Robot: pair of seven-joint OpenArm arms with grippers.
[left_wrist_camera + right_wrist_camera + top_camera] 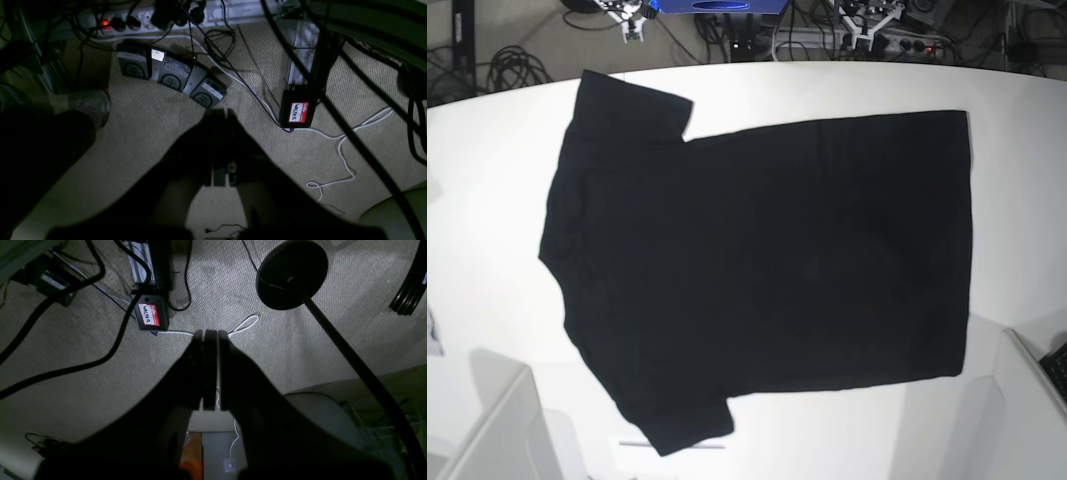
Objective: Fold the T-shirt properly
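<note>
Shut right claw [210,370] over carpet, off the table-spread T-shirt [757,260].

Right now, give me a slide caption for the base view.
Black T-shirt spread flat, plain side up, on the white table, sleeves at left, unfolded, both grippers at the top edge of view.

table [487,170] – T-shirt [767,260] lies spread flat over most of it, nothing on top | free – bare white margins at left, top and bottom edges | obstacles – white arm parts at lower left [497,430] and lower right [1027,410] corners
</note>
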